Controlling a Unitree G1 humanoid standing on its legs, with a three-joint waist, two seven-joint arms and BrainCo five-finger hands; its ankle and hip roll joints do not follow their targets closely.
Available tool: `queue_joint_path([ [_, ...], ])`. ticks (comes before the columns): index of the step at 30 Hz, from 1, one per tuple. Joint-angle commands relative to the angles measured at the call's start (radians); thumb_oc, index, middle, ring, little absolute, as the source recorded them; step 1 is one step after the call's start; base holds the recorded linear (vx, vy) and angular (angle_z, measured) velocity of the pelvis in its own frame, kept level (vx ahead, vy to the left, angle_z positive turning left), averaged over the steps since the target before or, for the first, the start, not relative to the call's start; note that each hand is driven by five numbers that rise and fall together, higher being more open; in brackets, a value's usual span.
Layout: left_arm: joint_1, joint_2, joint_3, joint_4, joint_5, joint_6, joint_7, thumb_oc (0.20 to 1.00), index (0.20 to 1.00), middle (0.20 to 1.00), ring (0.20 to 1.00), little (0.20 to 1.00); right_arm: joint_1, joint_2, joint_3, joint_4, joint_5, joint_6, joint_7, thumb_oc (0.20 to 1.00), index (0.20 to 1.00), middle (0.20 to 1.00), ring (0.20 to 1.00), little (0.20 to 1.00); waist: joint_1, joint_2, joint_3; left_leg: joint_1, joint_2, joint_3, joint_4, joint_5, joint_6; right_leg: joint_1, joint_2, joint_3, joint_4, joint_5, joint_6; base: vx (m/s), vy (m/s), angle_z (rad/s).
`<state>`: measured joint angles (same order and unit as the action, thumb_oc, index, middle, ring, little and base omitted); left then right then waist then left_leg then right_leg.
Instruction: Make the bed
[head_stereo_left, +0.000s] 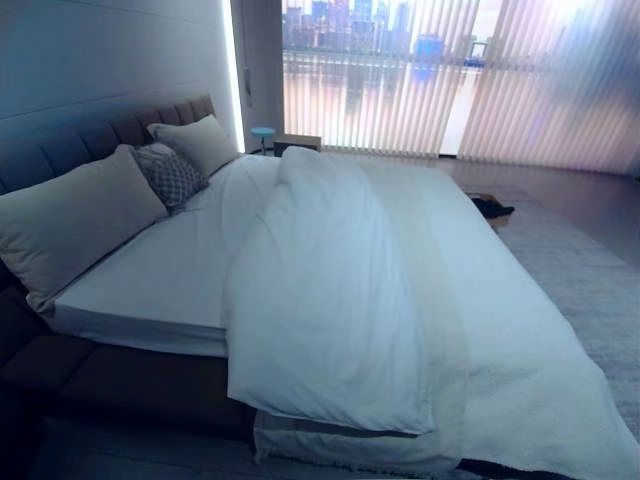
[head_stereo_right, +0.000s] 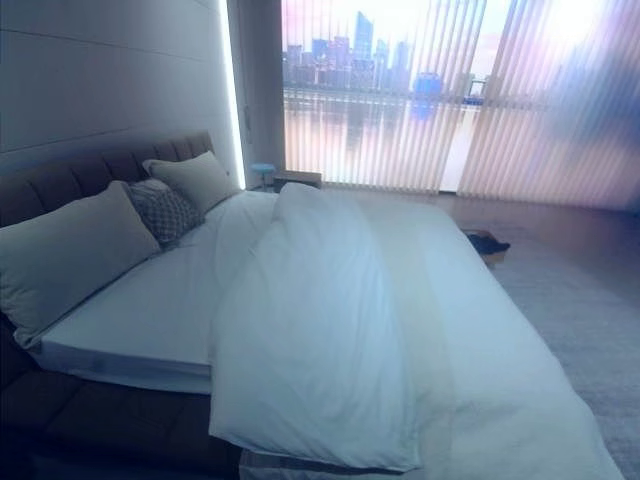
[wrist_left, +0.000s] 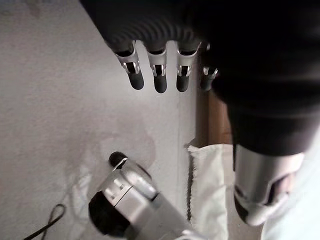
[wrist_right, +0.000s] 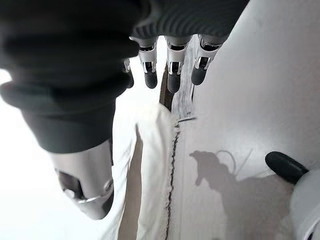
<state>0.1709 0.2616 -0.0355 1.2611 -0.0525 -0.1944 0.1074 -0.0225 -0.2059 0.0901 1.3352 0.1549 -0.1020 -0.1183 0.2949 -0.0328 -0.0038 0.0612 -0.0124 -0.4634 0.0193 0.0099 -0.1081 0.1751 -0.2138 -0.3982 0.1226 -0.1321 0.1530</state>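
Note:
A wide bed has a white duvet (head_stereo_left: 320, 290) folded back over itself towards the right, so the sheet (head_stereo_left: 165, 275) on the side near the headboard (head_stereo_left: 60, 150) lies bare. Two pale pillows (head_stereo_left: 75, 215) (head_stereo_left: 200, 140) and a patterned cushion (head_stereo_left: 170, 175) lean on the headboard. A textured white bedspread (head_stereo_left: 530, 380) hangs over the bed's foot. My left hand (wrist_left: 159, 75) hangs open above the grey floor beside the bedspread's hem (wrist_left: 207, 190). My right hand (wrist_right: 172, 75) also hangs open, with straight fingers, beside the hem (wrist_right: 150, 165).
A dark bed frame (head_stereo_left: 120, 380) runs along the near side. A pale rug (head_stereo_left: 590, 270) lies to the right, with a dark item (head_stereo_left: 490, 207) on the floor. A small stool (head_stereo_left: 262, 132) and bedside table (head_stereo_left: 297, 142) stand before the blinds (head_stereo_left: 450, 80).

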Motion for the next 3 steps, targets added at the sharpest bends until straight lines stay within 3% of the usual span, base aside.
queue_joint_path([
  [1, -0.056, 0.016, 0.030, -0.010, 0.017, -0.033, 0.000, 1.000, 1.000, 1.000, 1.000, 1.000, -0.042, -0.007, 0.036, -0.054, -0.024, -0.010, 0.001, 1.000, 1.000, 1.000, 1.000, 1.000, 0.034, -0.026, 0.027, -0.024, -0.046, -0.024, 0.000, 0.046, 0.014, 0.040, -0.008, -0.016, -0.086, 0.087, 0.018, 0.00, 0.000, 0.00],
  [3, -0.057, 0.018, 0.032, -0.008, 0.015, -0.033, 0.001, 1.000, 1.000, 1.000, 1.000, 1.000, -0.042, -0.003, 0.038, -0.053, -0.025, -0.009, 0.000, 1.000, 1.000, 1.000, 1.000, 1.000, 0.035, -0.028, 0.027, -0.022, -0.045, -0.025, 0.001, 0.044, 0.016, 0.042, -0.008, -0.016, -0.086, 0.086, 0.018, 0.00, 0.000, 0.00],
])
